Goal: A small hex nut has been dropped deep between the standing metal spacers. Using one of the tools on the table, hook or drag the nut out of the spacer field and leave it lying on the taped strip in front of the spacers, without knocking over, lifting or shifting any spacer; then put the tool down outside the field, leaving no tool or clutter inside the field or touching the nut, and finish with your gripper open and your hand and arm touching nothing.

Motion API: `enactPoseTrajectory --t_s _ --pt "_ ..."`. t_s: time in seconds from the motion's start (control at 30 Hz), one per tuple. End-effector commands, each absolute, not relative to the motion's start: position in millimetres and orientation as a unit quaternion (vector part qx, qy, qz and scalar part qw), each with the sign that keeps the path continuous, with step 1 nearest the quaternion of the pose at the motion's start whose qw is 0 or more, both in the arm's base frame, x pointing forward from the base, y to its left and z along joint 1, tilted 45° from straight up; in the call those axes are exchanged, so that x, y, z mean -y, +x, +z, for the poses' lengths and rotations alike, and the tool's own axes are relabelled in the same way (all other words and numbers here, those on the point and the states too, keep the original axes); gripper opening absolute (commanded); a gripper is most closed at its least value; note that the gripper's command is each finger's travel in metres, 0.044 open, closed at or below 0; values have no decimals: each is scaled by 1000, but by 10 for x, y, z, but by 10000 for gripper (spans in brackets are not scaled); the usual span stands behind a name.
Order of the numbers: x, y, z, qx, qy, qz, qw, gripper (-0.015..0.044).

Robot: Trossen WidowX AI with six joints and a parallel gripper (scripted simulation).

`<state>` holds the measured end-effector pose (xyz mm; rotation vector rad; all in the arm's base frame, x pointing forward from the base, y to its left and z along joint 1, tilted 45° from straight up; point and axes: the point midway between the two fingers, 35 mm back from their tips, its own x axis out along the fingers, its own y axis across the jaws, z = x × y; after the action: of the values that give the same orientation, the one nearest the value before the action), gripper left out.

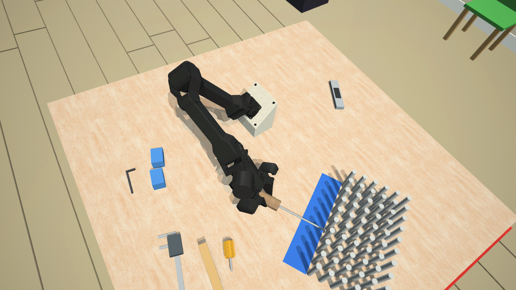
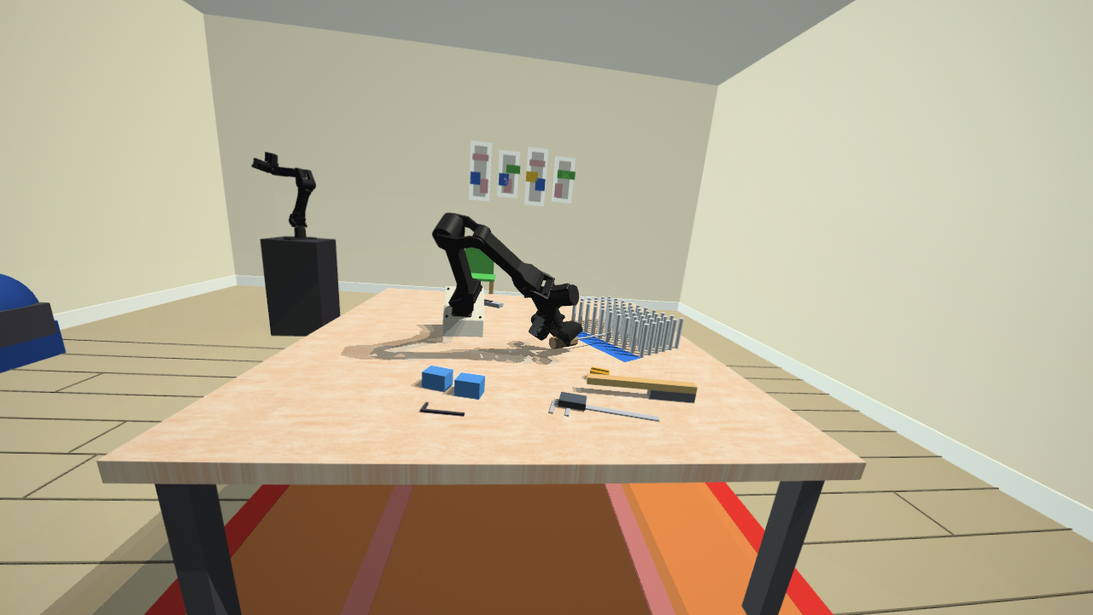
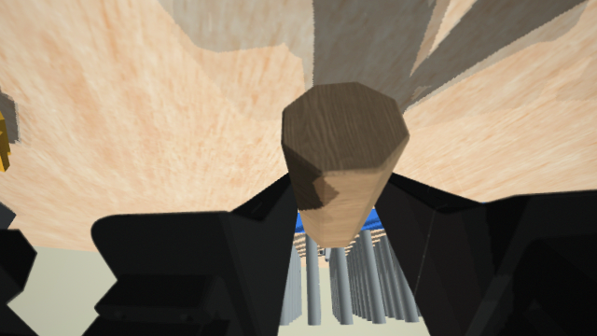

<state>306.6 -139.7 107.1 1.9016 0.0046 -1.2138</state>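
My gripper (image 1: 264,196) (image 3: 332,177) is shut on the wooden handle of a hook tool (image 1: 272,201) (image 3: 345,128), low over the table in front of the field. The tool's thin metal shaft (image 1: 301,217) crosses above the blue taped strip (image 1: 292,256) (image 2: 629,357). Its tip is at the front row of the standing metal spacers (image 1: 401,203) (image 2: 678,334) (image 3: 342,289), seemingly at a gap. The spacers in view stand upright. I cannot make out the hex nut in any view; the spacers may hide it. Whether the tip touches a spacer is unclear.
A yellow screwdriver (image 1: 228,248), a long wooden-handled tool (image 1: 209,263) (image 2: 634,383) and a caliper (image 1: 175,244) (image 2: 572,401) lie left of the strip. Two blue blocks (image 1: 157,157) (image 1: 158,179) and a black hex key (image 1: 130,182) lie farther left. A grey bar-shaped object (image 1: 336,94) lies behind the arm base.
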Motion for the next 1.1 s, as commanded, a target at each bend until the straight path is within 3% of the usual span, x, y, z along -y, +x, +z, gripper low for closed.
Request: enactPoseTrajectory --t_s 0.0,1.07 --pt "1379 3116 1076 -1 764 -483 428 0" --pt "1320 3307 1022 -1 764 -483 428 0"
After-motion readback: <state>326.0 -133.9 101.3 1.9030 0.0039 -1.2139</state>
